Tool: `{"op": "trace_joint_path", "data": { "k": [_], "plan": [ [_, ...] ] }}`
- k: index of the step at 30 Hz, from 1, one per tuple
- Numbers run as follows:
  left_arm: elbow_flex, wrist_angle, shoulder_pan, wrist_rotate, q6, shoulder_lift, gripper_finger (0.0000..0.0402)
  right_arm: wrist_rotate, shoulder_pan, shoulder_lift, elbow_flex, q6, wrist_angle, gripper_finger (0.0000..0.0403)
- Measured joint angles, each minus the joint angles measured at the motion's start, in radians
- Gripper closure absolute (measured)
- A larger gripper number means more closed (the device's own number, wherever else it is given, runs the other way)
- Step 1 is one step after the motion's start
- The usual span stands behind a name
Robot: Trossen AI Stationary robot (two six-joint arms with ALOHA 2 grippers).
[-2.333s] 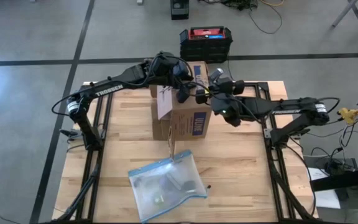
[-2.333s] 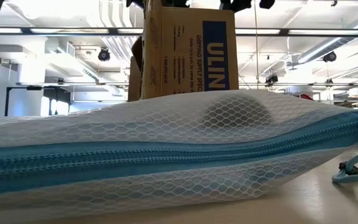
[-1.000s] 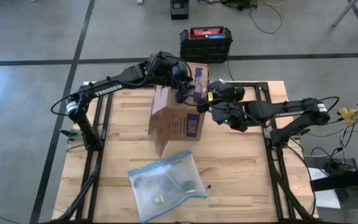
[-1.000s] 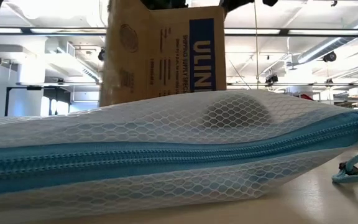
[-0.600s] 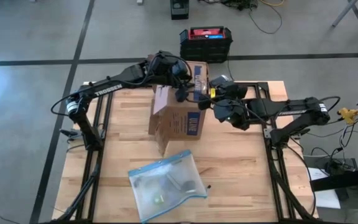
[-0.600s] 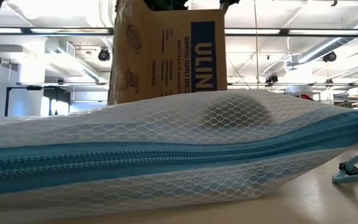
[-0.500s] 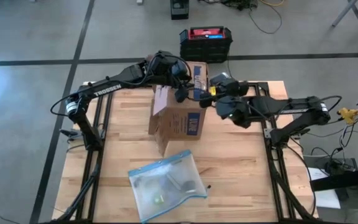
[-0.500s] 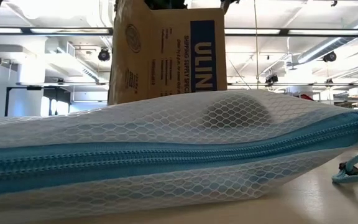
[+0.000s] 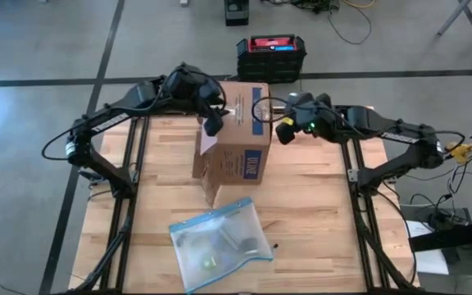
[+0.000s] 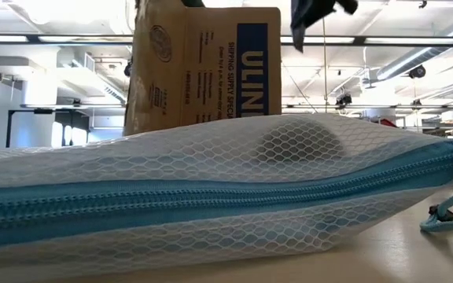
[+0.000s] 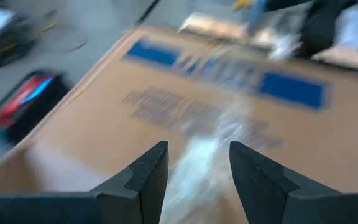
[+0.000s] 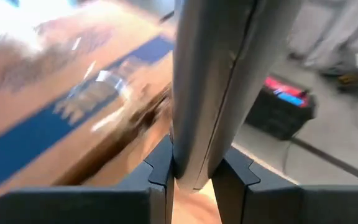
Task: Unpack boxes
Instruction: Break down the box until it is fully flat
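One box: a brown corrugated cardboard shipping box (image 9: 234,135) with a blue "ULINE" label stands upright on the wooden slat table (image 9: 318,221), toward its far middle, and is the largest thing there.
Box face: the low view shows the blue label and a round printed stamp on the side of the box (image 10: 203,71) that faces the camera.
Tape: the left wrist view shows a strip of clear tape shining along a panel of the box (image 11: 197,93).
Left gripper: the left gripper (image 9: 213,124) is at the box's upper left edge; its two dark fingers (image 11: 145,177) stand apart with nothing between them, the cardboard just beyond.
Right gripper: the right gripper (image 9: 285,133) hangs just beside the box's right side, near its top.
Right grip: its fingers (image 12: 160,168) are pressed narrowly on a smooth grey bar-shaped thing (image 12: 216,74); what it is cannot be told.
Pouch: a clear mesh zip pouch with blue edging (image 9: 220,242) lies flat near the table's front, apart from the box, and fills the low view's foreground (image 10: 211,196).
Crate: a black crate with a red top (image 9: 271,56) sits on the floor beyond the table.
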Motion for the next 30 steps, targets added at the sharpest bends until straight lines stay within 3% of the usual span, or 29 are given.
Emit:
{"op": "trace_joint_path", "data": {
  "k": [3, 6, 12, 17, 22, 26, 30],
  "plan": [
    [-0.001, -0.108, 0.0, -0.107, -0.007, -0.005, 0.0245, -0.132, -0.071, 0.015, -0.002, -0.092, -0.005, 0.0346],
    [-0.004, -0.188, 0.0, -0.168, -0.043, -0.001, 0.0245, -0.186, -0.118, 0.026, -0.003, -0.174, -0.001, 0.0346],
    [-0.066, -0.235, -0.002, -0.176, -0.107, 0.0, 0.0245, -0.34, -0.155, 0.04, -0.006, -0.312, 0.043, 0.0346],
    [-0.159, -0.221, -0.002, -0.156, -0.133, -0.001, 0.0245, -0.387, -0.153, 0.059, -0.006, -0.383, 0.093, 0.0346],
    [-0.321, -0.029, -0.007, -0.015, -0.163, -0.014, 0.0245, -0.425, -0.144, 0.053, -0.007, -0.44, 0.146, 0.0346],
    [-0.456, 0.265, -0.025, 0.13, -0.161, -0.012, 0.0245, -0.417, -0.134, 0.049, 0.024, -0.464, 0.125, 0.0346],
    [-0.564, 0.549, -0.044, 0.133, -0.17, 0.0, 0.0245, -0.417, -0.112, 0.047, 0.091, -0.491, 0.065, 0.0346]
  ]
}}
